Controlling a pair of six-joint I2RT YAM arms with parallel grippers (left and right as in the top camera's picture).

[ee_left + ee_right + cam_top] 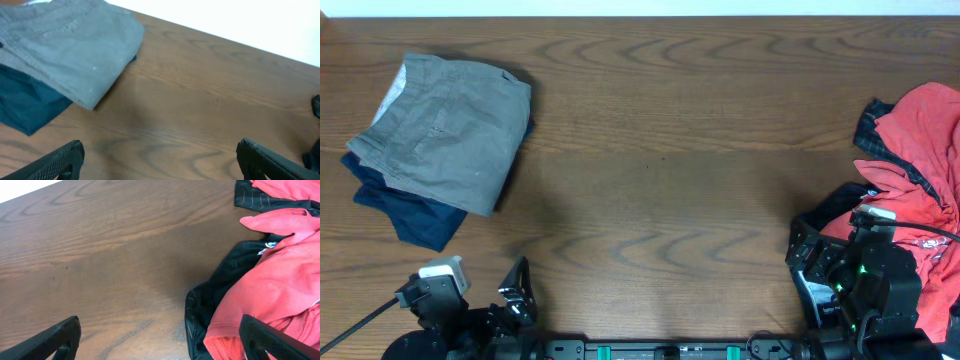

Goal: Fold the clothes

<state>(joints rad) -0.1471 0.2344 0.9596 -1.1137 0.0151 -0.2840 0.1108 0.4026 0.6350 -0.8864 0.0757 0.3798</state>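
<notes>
Folded grey shorts (445, 130) lie at the far left of the table on top of folded dark navy shorts (405, 212); both show in the left wrist view, the grey shorts (65, 45) above the navy ones (25, 107). A heap of red clothes (920, 160) and black clothes (835, 215) lies unfolded at the right edge; the right wrist view shows the red fabric (270, 280) and black fabric (215, 300). My left gripper (160, 160) is open and empty near the front left. My right gripper (160, 340) is open over the heap's left edge, holding nothing.
The wooden table (660, 150) stretches bare between the folded stack and the heap. Both arm bases sit along the front edge.
</notes>
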